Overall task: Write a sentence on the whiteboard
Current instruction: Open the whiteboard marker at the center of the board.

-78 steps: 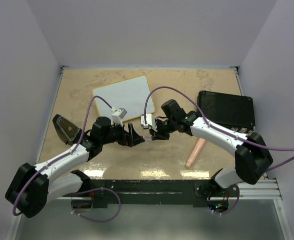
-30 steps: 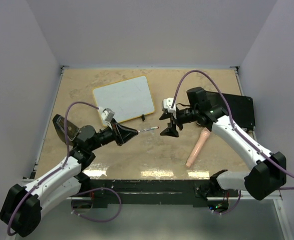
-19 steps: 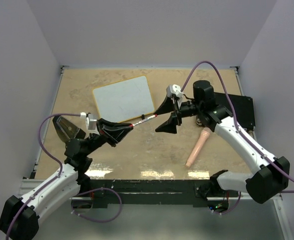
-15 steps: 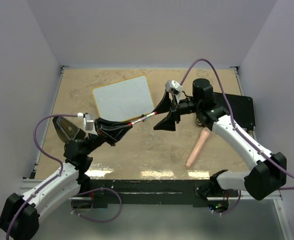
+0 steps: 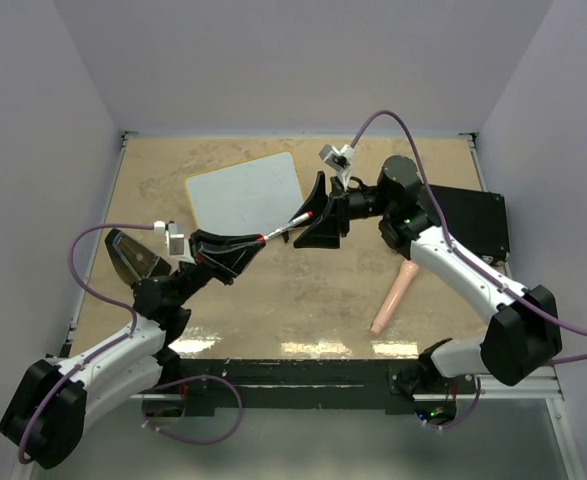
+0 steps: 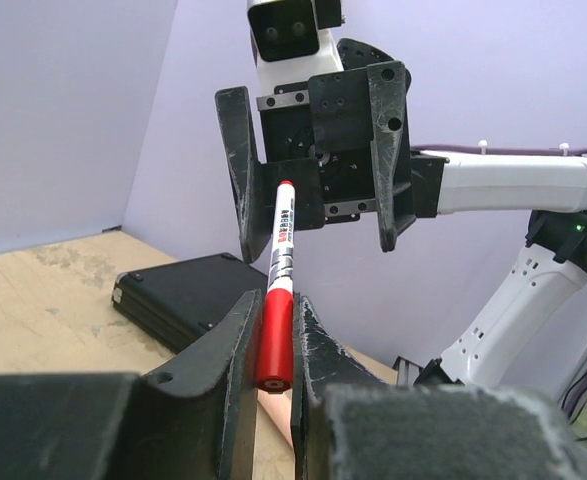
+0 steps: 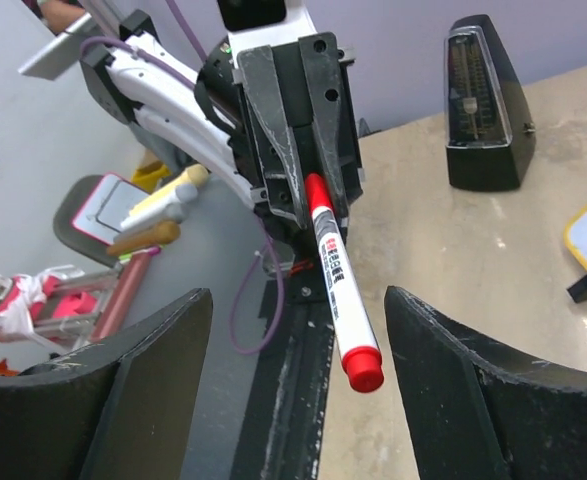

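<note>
1. Red marker [image 5: 283, 226] bridges the two arms in the top view. The left gripper [image 5: 259, 239] clamps it, and the right gripper [image 5: 311, 215] stands spread around its far end. The whiteboard [image 5: 245, 196] lies flat behind them, its face apparently blank.
2. Left wrist: fingers [image 6: 235, 345] pinch the marker's lower end. A weak hold could let it slide when pulled.
3. Right wrist: both pads [image 7: 143, 380] stand clear of the marker. Closing off-centre could knock it askew.

We are seeing a glossy plastic marker [image 6: 280, 285] and the grainy matt black plastic of the left gripper [image 6: 273, 303]. We are looking at a stone-patterned table [image 5: 313, 290], a smooth white whiteboard [image 5: 245, 195] and a matt black case [image 5: 468, 215].
</note>
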Available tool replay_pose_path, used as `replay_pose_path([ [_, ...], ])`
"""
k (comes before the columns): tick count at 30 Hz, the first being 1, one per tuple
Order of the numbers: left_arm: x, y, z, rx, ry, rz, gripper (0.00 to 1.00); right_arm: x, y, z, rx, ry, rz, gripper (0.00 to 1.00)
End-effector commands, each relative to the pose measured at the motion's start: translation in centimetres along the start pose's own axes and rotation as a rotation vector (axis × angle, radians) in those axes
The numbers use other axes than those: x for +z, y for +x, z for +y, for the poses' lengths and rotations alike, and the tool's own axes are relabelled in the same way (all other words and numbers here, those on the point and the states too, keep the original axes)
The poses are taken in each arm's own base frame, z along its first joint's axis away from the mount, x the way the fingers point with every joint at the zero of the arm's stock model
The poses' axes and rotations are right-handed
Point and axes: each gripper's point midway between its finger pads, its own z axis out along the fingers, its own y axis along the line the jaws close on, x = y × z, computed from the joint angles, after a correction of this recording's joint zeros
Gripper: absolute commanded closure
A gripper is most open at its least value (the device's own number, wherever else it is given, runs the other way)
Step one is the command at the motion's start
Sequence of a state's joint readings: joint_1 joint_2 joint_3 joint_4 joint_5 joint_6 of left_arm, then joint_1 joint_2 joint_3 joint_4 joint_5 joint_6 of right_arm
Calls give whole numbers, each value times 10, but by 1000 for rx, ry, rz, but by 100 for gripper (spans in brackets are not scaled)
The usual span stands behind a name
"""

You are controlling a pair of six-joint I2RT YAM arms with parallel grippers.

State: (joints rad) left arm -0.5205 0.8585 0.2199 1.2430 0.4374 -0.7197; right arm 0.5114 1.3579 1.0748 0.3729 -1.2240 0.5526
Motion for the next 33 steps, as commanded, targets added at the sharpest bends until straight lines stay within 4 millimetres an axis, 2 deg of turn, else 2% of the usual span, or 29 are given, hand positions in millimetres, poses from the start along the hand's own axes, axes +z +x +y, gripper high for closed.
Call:
replay_pose_path([
  [1, 4, -23, -13, 45, 48, -116, 100, 5, -12, 12, 21, -50, -46, 27],
  [9, 15, -15, -17, 51, 39, -132, 100, 13, -10, 9, 88, -73, -55, 39],
  [11, 17, -15, -14, 50, 22, -135, 100, 13, -9, 10, 93, -76, -56, 49],
  [14, 17, -16, -11, 57, 4, -145, 100, 13, -8, 11, 94, -77, -55, 56],
  [19, 14, -19, -6, 61, -26, -161, 100, 13, -5, 8, 100, -70, -54, 52],
  [23, 14, -22, -8, 61, -19, -178, 100, 12, -1, 7, 108, -67, -53, 43],
  [33, 14, -20, -8, 55, -21, -169, 100, 12, 0, 9, 110, -72, -52, 48],
])
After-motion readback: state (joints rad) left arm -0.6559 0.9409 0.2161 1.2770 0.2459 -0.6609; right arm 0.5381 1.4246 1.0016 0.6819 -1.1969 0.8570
